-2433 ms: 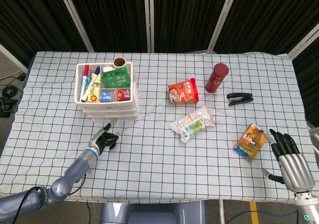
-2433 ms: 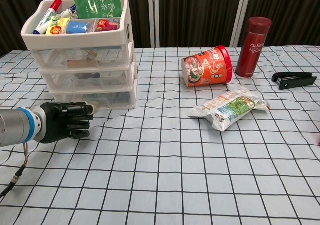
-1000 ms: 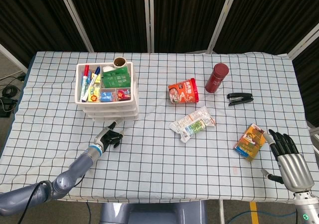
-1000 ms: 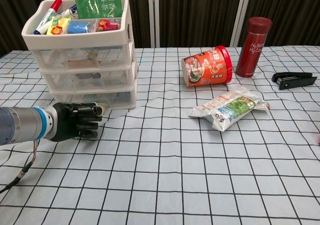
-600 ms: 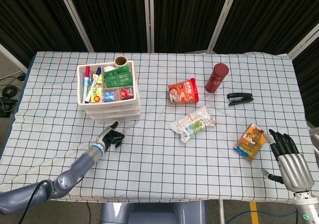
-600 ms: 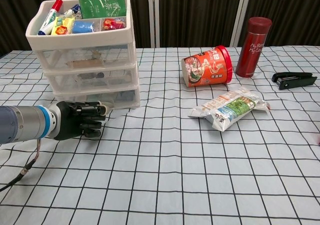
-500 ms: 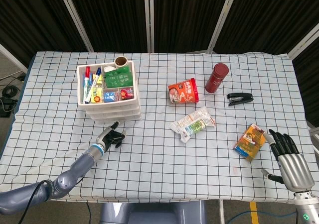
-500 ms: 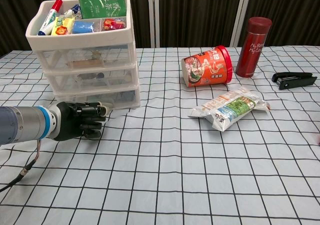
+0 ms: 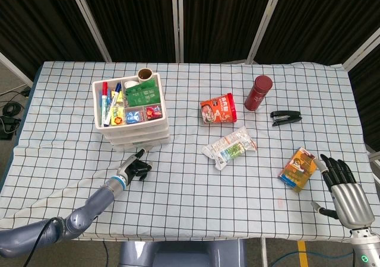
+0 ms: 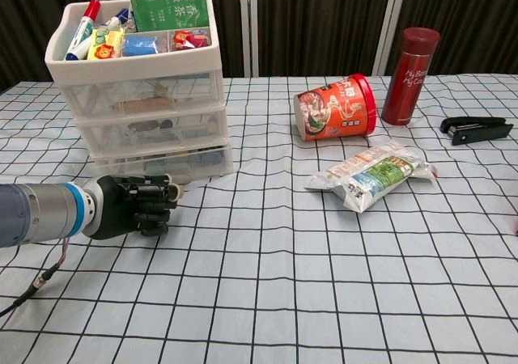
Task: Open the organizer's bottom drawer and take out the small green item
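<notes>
Left hand, fingers curled in, nothing visibly held, sits at front of organizer, fingertips right at bottom drawer; contact unclear. Bottom drawer looks slightly open; small green item not discernible inside. Right hand well right of organizer, fingers spread, holding nothing, beside orange packet.

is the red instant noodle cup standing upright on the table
No, the instant noodle cup lies tipped on its side on the checked tablecloth, its red lid facing the maroon bottle.
</notes>
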